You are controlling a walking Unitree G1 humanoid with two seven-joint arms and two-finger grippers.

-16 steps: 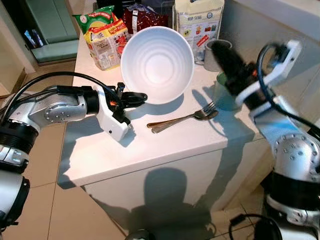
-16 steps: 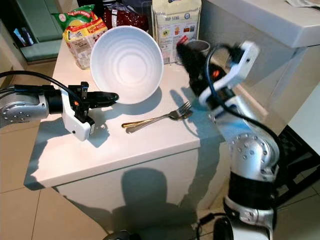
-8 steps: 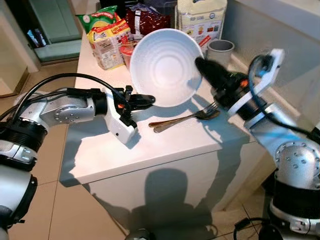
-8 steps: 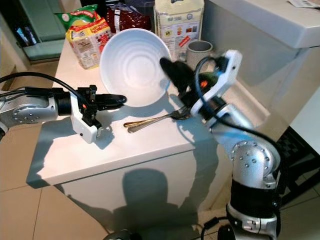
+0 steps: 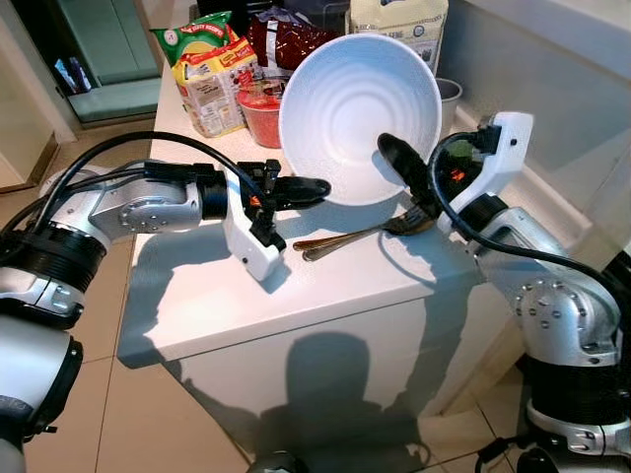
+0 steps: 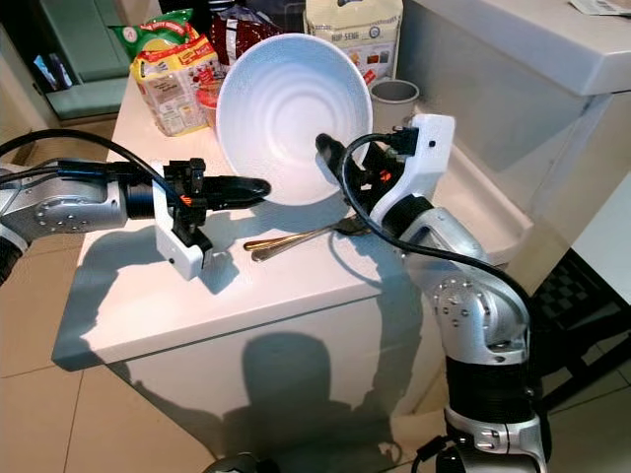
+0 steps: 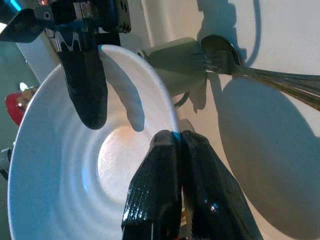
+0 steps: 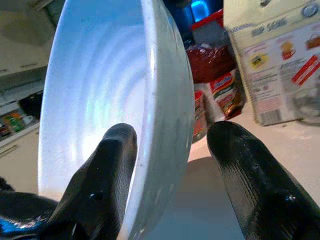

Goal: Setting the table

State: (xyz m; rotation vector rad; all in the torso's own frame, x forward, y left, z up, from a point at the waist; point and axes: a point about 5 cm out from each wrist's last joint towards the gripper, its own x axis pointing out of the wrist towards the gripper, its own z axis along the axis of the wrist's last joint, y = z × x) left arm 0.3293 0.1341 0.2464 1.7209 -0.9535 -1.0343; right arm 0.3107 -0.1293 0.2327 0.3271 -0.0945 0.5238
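We see the white bowl (image 5: 360, 118) upper centre of the left eye view, tipped on edge with its inside facing us, held up over the white counter (image 5: 197, 305). The left gripper (image 5: 301, 187) comes in from the left at mid-frame, its fingers pressed together on the bowl's lower rim; in the left wrist view the two black fingers (image 7: 165, 185) pinch the rim between them. The right gripper (image 5: 406, 169) reaches in from the right, jaws spread and straddling the bowl's right edge, one finger (image 8: 102, 175) inside the bowl and the other finger (image 8: 250, 170) behind it; we cannot tell if they touch it.

Below the bowl a fork (image 5: 389, 227) and a spoon (image 5: 325, 246) lie side by side on the counter, near the right gripper. Behind the bowl, along the top of the frame: a yellow and green snack bag (image 5: 207, 69), a red cup (image 5: 261, 108) partly hidden by the bowl, a dark red bag (image 5: 281, 39), a pale paper bag (image 6: 353, 30) and a grey mug (image 6: 394, 94). The arms' shadows fall on the counter front and the tiled floor (image 5: 89, 374).
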